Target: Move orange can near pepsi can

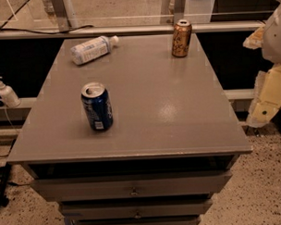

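The orange can [181, 38] stands upright near the rear edge of the grey cabinet top [159, 109], toward its right rear corner, with 1 pepsi can [97, 106] upright well apart from it in the left front area. The gripper [268, 97] hangs beyond the cabinet's right edge, touching neither can, and it is open. 1 clear plastic bottle [93, 49] lies on its side near the left rear corner, 3 drawer fronts [134, 185] show below the top, and 1 pump bottle [6, 93] stands on a ledge to the left.
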